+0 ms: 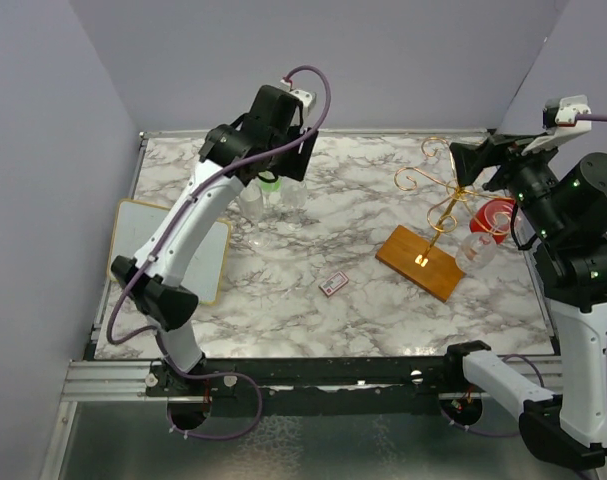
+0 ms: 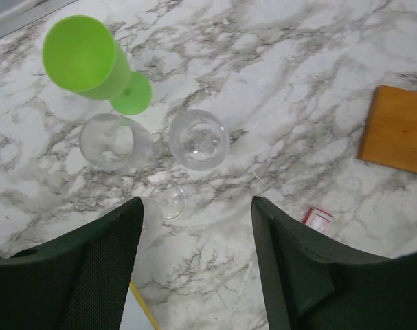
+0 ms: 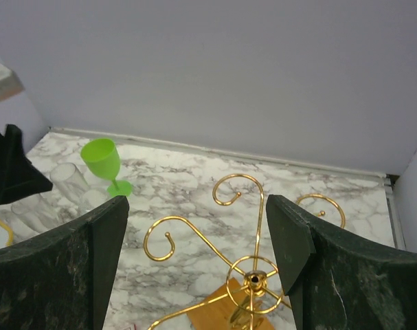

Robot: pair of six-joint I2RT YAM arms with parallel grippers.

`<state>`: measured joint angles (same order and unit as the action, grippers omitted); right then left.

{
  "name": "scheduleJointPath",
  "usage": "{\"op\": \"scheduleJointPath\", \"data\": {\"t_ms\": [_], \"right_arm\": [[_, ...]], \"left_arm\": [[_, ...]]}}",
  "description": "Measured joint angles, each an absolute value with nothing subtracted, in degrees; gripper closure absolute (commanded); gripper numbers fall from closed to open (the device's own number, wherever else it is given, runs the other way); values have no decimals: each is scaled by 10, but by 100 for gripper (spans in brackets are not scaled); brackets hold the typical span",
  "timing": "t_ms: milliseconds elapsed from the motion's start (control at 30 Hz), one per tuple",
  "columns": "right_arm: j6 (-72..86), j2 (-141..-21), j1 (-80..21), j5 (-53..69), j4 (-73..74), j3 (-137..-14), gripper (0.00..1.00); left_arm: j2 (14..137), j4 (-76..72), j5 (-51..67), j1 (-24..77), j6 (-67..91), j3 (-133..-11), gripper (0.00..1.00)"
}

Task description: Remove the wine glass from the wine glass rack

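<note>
Gold wire rack (image 1: 438, 195) stands at the desk's (image 1: 363, 320) right. Only the top view shows a clear wine glass (image 1: 479, 250) and a red thing (image 1: 499, 215) beside it, partly hidden by the right arm. The left tool (image 2: 196, 206) and the right tool (image 3: 196, 203) are both wide, holding nothing. Below the left tool stand a green glass (image 2: 84, 55) and three clear glasses (image 2: 198, 139).

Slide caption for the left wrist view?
Left gripper open above a green glass and three clear glasses on the marble table.
</note>
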<state>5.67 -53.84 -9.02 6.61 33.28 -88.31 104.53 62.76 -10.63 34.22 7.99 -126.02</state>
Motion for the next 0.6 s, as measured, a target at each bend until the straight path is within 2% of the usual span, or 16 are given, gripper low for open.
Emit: {"op": "scheduleJointPath", "data": {"t_ms": [333, 433, 600], "right_arm": [[7, -512, -90, 22, 486, -925, 23], [-26, -479, -91, 17, 515, -921, 24], [-90, -409, -106, -5, 549, -895, 34]], "left_arm": [[783, 408, 83, 380, 92, -929, 23], [727, 350, 100, 383, 88, -855, 23], [690, 290, 86, 428, 74, -792, 23]]}}
